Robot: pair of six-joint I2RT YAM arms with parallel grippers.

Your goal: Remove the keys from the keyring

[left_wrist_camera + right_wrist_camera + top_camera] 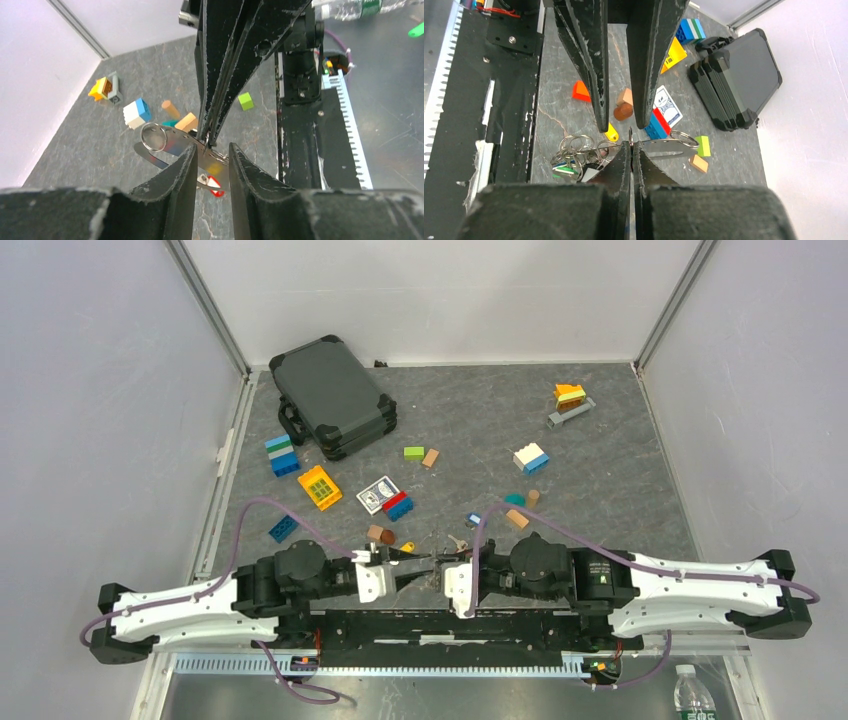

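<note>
1. Grippers: right gripper (631,146) pinched tight on keyring (666,145); left gripper (213,152) fingers apart, straddling it.
2. keyring sits btwn both tips; looks thin, stiff, prob. slippery, so best gripped on its flat side.
3. keys (574,161) bunched beside right gripper; likely light, fiddly.

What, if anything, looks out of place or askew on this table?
The dark case at the far left lies at an angle to the grey mat, and loose toy blocks are scattered over it. Nothing looks spilled or broken.
</note>
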